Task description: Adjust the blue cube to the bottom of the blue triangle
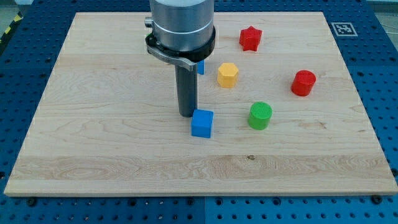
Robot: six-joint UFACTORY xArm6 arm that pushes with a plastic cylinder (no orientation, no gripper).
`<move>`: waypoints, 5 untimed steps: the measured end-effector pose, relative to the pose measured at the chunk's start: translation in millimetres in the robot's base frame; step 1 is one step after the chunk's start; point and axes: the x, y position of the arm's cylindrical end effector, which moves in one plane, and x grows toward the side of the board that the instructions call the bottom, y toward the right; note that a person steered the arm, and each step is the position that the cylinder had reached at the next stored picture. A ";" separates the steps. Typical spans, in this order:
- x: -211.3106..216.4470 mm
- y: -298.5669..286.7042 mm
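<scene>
My tip rests against the blue cube's upper-left corner, set to nudge it. The blue triangle, largely hidden behind my rod, sits above the cube on the worktop; I carry no gripper to open or close.

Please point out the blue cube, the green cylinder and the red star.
blue cube (202,122), camera view, front face.
green cylinder (260,116), camera view, middle of its body.
red star (250,38), camera view, top face.
</scene>
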 end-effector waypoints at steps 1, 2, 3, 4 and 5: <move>4.0 0.0; 4.0 0.0; -13.9 16.0; -30.0 37.4; -30.4 39.6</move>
